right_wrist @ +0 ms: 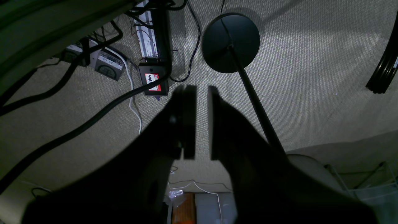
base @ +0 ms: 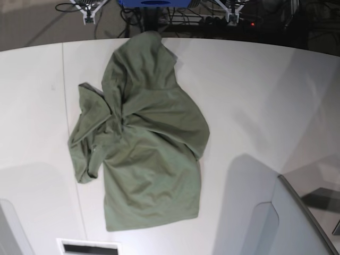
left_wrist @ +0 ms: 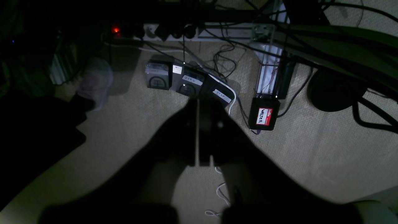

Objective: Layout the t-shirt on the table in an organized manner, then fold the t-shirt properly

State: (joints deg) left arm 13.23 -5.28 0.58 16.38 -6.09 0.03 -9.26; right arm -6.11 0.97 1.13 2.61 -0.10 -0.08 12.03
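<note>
Across the smooth white tabletop [base: 255, 90] lay the crumpled olive-green cotton t-shirt [base: 146, 143], its long axis running near-to-far. Both end effectors hung off the tabletop over carpet, left end effector [left_wrist: 198, 133] together, right end effector [right_wrist: 201, 121] slightly apart, neither visibly nearer.

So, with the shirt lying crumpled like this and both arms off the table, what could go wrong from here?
1. The t-shirt is bunched and twisted near its middle, so a pinch there may catch several layers and drag the whole heap.
2. Its top end reaches the far edge of the table; a pull that way could slide it off.
3. The left gripper and right gripper point at a floor full of cables, so lifting an arm might snag one.
</note>
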